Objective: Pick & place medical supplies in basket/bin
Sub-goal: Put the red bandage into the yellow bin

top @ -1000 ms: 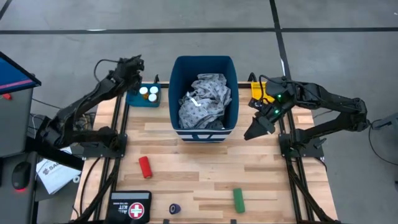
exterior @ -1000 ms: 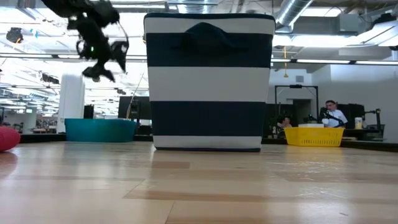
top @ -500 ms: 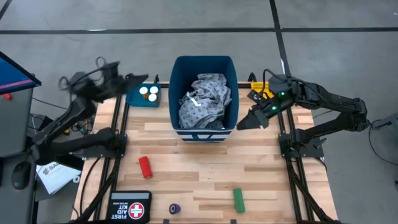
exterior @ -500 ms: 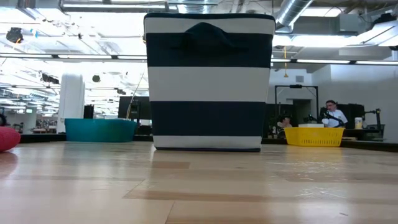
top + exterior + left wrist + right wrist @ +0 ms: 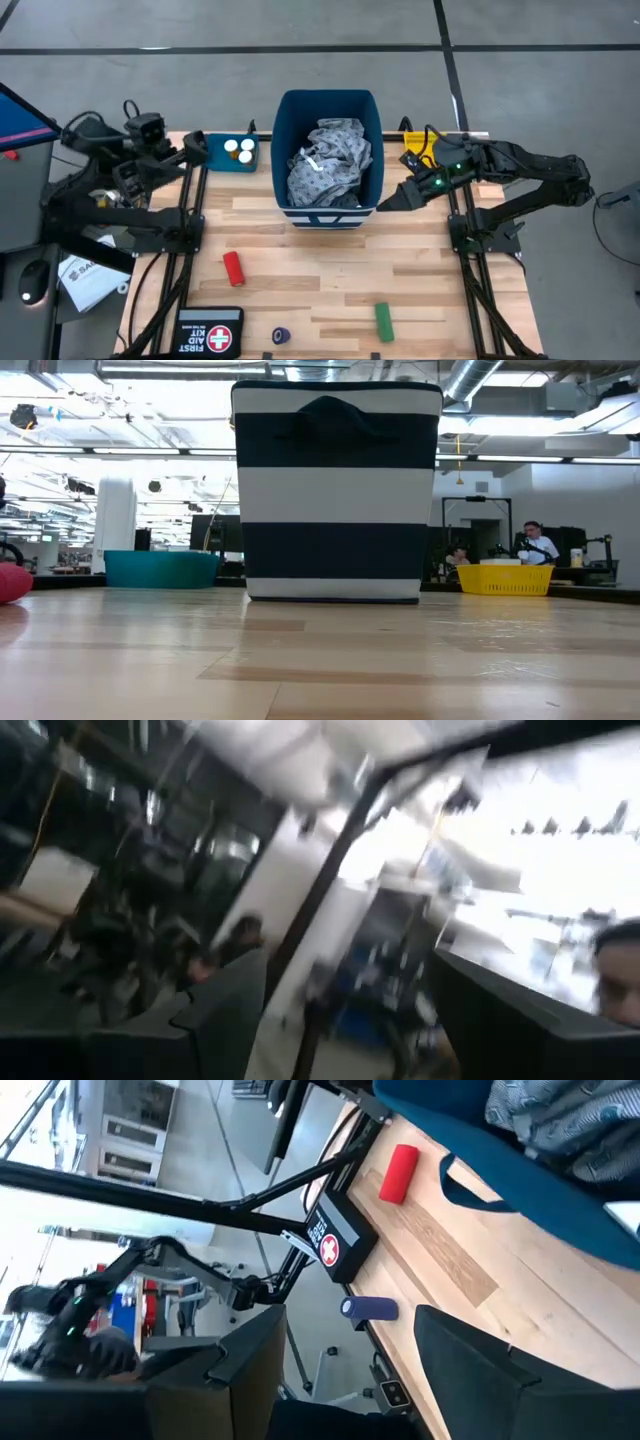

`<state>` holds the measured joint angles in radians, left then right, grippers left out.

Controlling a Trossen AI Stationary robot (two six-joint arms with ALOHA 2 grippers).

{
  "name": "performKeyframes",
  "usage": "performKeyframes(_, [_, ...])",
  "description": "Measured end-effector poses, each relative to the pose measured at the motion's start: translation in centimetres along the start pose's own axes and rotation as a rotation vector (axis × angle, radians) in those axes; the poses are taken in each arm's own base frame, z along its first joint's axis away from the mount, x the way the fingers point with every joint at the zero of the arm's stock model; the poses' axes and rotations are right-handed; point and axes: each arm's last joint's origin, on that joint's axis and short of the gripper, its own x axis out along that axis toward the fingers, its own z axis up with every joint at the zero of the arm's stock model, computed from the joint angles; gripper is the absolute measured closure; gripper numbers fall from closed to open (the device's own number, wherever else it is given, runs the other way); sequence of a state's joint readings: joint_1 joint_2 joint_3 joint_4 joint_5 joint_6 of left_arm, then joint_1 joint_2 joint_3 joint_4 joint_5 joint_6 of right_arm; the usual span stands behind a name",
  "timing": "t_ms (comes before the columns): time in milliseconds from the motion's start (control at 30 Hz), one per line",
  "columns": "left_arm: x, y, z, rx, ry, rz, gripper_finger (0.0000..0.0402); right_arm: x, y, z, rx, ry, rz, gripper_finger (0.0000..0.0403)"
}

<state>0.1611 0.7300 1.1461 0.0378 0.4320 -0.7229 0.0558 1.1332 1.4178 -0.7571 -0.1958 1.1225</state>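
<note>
A: Pale wooden planks form the tabletop [image 5: 330, 270], framed by black rails over a grey floor; behind it the low view shows an open workshop with bright ceiling lights, ducts and a person [image 5: 532, 542] seated far right.

B: Where is the gown?

A: Crumpled inside the tall dark blue bin [image 5: 327, 105], which stands upright at the far middle of the table, its long axis running near to far. The grey patterned gown [image 5: 330, 160] fills it, white ties showing, with no clear direction of its own.

B: And the smaller supplies?

A: Three white-capped bottles [image 5: 238, 149] stand in the teal tray [image 5: 215, 158] just left of the bin. The red cylinder [image 5: 232, 267] lies near left, long axis running near to far. The green cylinder [image 5: 383, 320] lies near right, likewise near to far. The dark blue roll [image 5: 282, 336] sits at the near edge, beside the black first aid pouch [image 5: 210, 338].

B: The grippers?

A: The right gripper [image 5: 388, 202] hangs just beside the bin's near right corner, pointing left, fingers apart and holding nothing; the yellow tray [image 5: 417, 146] sits behind its arm. The left gripper [image 5: 196, 151] is drawn back over the table's far left corner, just beside the teal tray, fingers spread and empty. All the loose cylinders lie well apart from both.
</note>
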Motion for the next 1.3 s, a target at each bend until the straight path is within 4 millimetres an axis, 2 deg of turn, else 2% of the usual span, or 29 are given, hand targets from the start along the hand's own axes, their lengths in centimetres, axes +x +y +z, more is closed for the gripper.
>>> performKeyframes(100, [2.0, -0.5, 0.5, 0.058, 0.161, 0.041, 0.0132, 0.2, 0.3, -0.9, 0.026, -0.010, -0.020, 0.0184])
performKeyframes(233, [3.9, -0.5, 0.0, 0.125, 0.514, 0.151, 0.0132, 0.3, 0.3, -2.1, 0.050, -0.009, -0.072, 0.0184])
performKeyframes(400, [3.4, 0.7, -3.7, 0.075, 1.100, 0.380, 0.0132, 0.3, 0.6, -3.0, 0.063, -0.036, -0.096, 0.0184])
performKeyframes(533, [2.9, 0.4, -7.4, 0.080, 1.457, 0.383, 0.0132, 0.4, 0.7, -3.5, 0.063, -0.065, -0.105, 0.0184])
performKeyframes(700, [2.8, -1.2, -11.9, 0.213, 1.652, 0.198, 0.0132, 0.3, 0.9, -3.7, 0.070, -0.080, -0.099, 0.0184])
performKeyframes(800, [2.2, -1.2, -15.1, 0.336, 1.773, 0.181, 0.0132, 0.3, 1.0, -3.6, 0.073, -0.087, -0.093, 0.0184])
performKeyframes(967, [1.0, -0.8, -20.7, 0.462, 1.809, 0.112, 0.0132, 0.4, 1.2, -3.5, 0.053, -0.118, -0.073, 0.0184])
performKeyframes(1133, [-1.3, 0.8, -25.0, 0.587, 1.867, 0.131, 0.0132, 0.4, 1.4, -3.4, 0.038, -0.126, -0.055, 0.0184])
performKeyframes(1300, [-3.1, 3.2, -27.8, 0.698, 1.876, 0.169, 0.0132, 0.4, 1.5, -3.3, 0.029, -0.133, -0.047, 0.0184])
